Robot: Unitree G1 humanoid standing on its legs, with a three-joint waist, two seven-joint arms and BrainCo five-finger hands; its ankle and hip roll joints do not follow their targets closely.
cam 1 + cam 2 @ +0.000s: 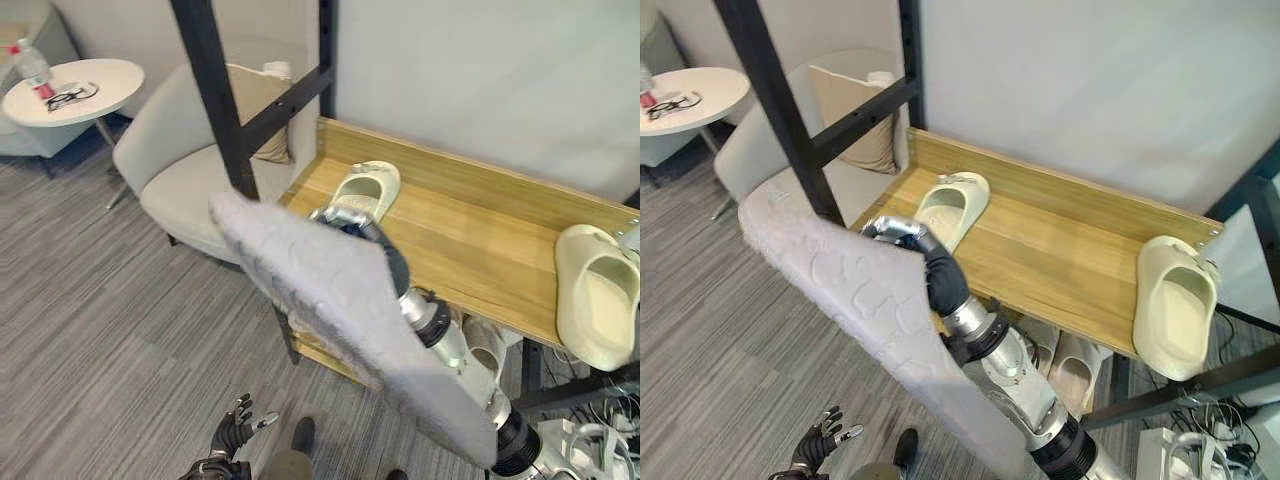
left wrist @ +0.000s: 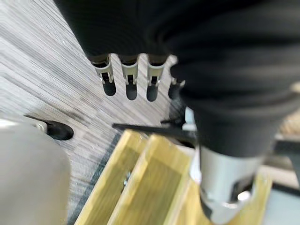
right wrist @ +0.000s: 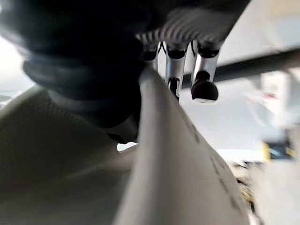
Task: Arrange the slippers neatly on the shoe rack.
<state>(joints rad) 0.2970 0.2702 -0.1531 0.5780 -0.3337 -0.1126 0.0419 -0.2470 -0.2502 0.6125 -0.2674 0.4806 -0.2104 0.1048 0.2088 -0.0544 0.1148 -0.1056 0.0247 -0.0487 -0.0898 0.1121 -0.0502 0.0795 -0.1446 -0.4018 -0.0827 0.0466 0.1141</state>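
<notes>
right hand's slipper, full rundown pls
The held slipper is pale grey-white and soft-looking, with a bumpy patterned sole turned up toward the head camera. It hangs tilted, in the air, off the front left corner of the wooden shelf, touching neither shelf nor floor. The right hand has its fingers curled round its edge.

I note the shelf as pale wood, grain visible, smooth with a slight sheen. Both slippers, and, look like moulded cream foam or rubber, matt. The rack's posts are matt black metal. The floor is grey striped carpet. The chair is pale cloth.
</notes>
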